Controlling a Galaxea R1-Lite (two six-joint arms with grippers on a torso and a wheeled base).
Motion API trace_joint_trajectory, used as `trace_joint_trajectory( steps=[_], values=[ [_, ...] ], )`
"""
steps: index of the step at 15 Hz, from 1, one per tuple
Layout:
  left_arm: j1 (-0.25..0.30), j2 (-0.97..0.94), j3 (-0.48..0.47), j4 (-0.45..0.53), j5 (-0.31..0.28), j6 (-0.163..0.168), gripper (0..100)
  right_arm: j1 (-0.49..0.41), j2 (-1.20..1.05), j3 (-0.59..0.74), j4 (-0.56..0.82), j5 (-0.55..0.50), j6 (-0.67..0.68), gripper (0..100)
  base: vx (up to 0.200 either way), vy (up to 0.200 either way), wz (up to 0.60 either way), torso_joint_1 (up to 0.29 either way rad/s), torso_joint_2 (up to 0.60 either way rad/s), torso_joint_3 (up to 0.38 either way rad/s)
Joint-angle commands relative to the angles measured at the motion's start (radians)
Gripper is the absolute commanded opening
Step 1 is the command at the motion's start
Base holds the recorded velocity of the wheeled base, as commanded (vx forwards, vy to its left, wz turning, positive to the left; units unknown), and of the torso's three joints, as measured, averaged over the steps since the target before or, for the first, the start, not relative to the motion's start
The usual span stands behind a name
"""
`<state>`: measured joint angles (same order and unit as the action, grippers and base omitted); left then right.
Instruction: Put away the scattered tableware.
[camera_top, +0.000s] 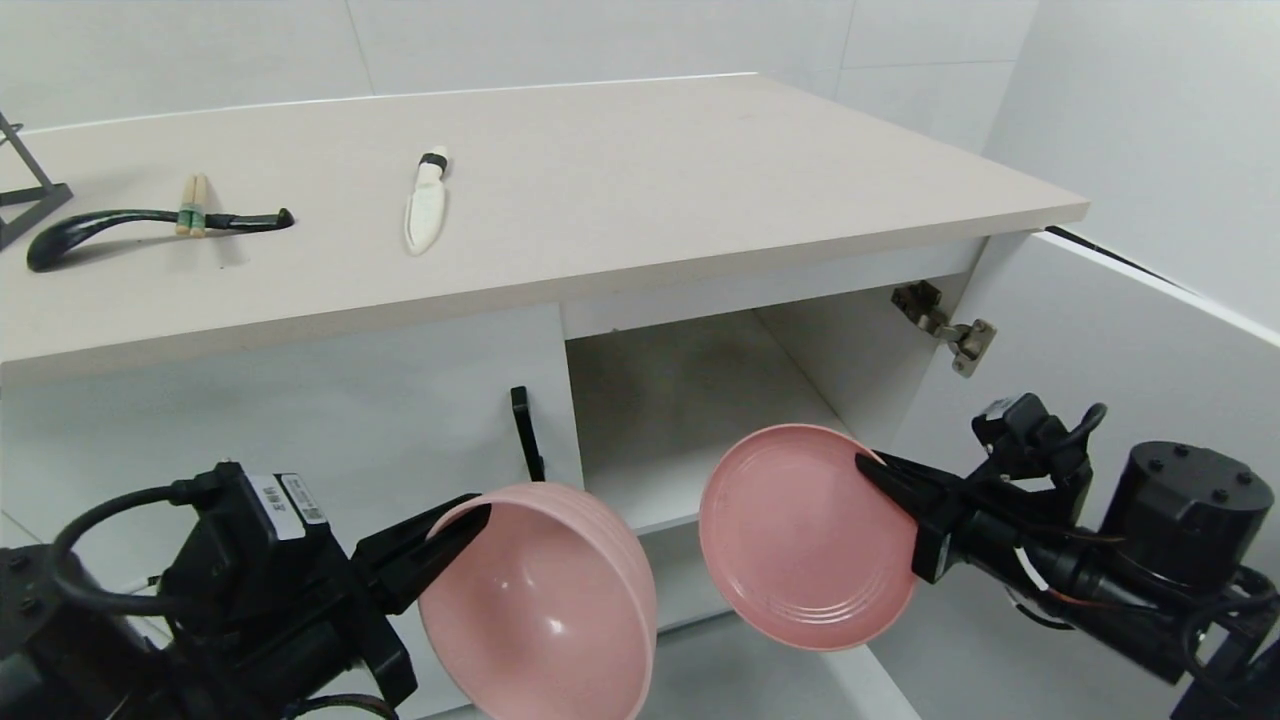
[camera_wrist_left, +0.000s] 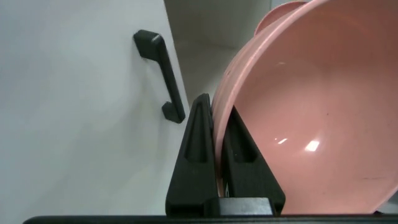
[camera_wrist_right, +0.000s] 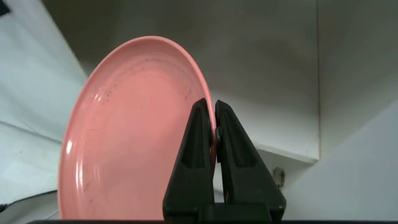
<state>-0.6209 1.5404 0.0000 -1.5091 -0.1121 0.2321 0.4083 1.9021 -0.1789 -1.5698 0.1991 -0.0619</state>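
My left gripper (camera_top: 470, 515) is shut on the rim of a pink bowl (camera_top: 545, 610), held tilted in front of the closed left cabinet door; the rim sits between its fingers (camera_wrist_left: 200, 134) in the left wrist view, pink bowl (camera_wrist_left: 311, 106). My right gripper (camera_top: 868, 465) is shut on the edge of a pink plate (camera_top: 795, 535), held on edge before the open cabinet compartment (camera_top: 690, 400). The plate (camera_wrist_right: 134, 124) stands upright between that gripper's fingers (camera_wrist_right: 198, 134). On the counter lie a black ladle (camera_top: 120, 225), chopsticks (camera_top: 192, 205) and a white sheathed knife (camera_top: 427, 205).
The right cabinet door (camera_top: 1120, 330) is swung open at the right, with its hinge (camera_top: 945, 325) showing. A black handle (camera_top: 527, 430) sits on the closed left door. A black rack (camera_top: 25, 190) stands at the counter's far left.
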Motion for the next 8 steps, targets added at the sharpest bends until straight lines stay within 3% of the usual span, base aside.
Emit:
trace_joint_trajectory(
  steps=[1, 3, 8],
  values=[
    [0.023, -0.003, 0.0, 0.024, 0.0, 0.016, 0, -0.005, 0.054, -0.047, -0.001, 0.0, 0.039, 0, 0.0, 0.0, 0.0, 0.0, 0.0, 0.0],
    [0.026, -0.008, 0.0, 0.075, 0.0, 0.058, 0, -0.005, 0.078, -0.085, -0.001, -0.001, 0.132, 0, 0.0, 0.0, 0.0, 0.0, 0.0, 0.0],
    [0.027, -0.025, 0.0, 0.109, 0.0, 0.059, 0, -0.006, 0.176, -0.152, -0.001, -0.001, 0.281, 0, 0.0, 0.0, 0.0, 0.0, 0.0, 0.0]
  ],
)
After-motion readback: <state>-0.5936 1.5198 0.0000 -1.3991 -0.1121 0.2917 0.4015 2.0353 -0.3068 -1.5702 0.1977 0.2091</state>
